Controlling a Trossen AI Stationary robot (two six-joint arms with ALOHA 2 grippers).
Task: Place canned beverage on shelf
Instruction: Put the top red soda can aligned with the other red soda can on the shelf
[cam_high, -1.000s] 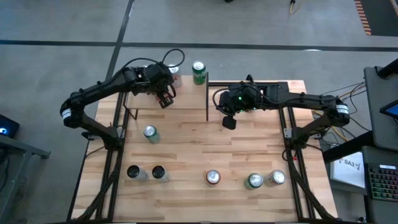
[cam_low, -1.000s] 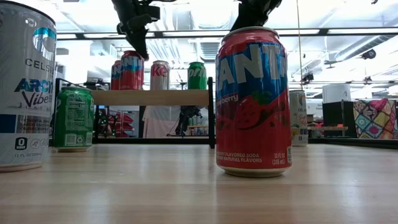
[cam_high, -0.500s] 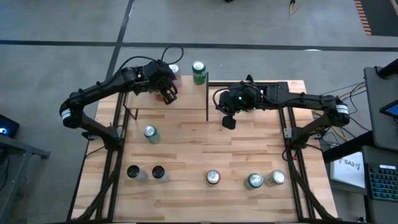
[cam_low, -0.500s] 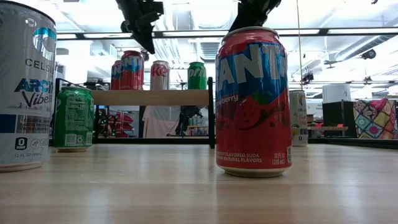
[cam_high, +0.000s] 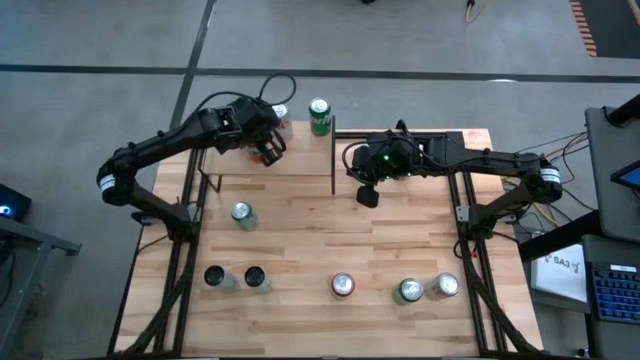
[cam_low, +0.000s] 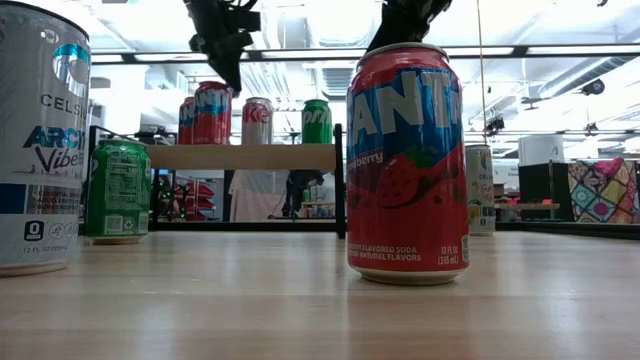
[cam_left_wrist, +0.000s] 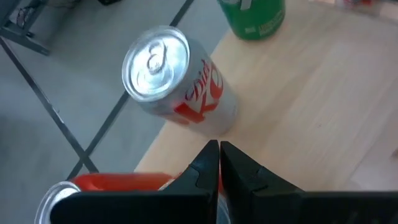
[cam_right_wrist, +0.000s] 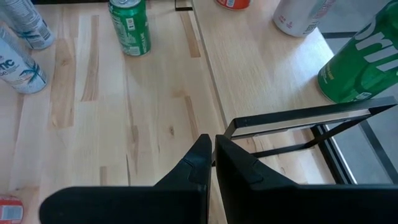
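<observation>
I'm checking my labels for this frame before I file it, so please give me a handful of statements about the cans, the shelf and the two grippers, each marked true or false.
1. A green can stands on the shelf. True.
2. The left gripper holds a can. False: its fingers are shut on nothing, above the shelf near the Diet Coke can.
3. The right gripper is shut. True; it hangs over the table just beside the shelf's right end, holding nothing.
4. All the cans are already on the shelf. False: several stand on the table, among them the red Fanta can and another green can.
5. The Diet Coke can lies on its side. False: it stands upright on the shelf.
</observation>
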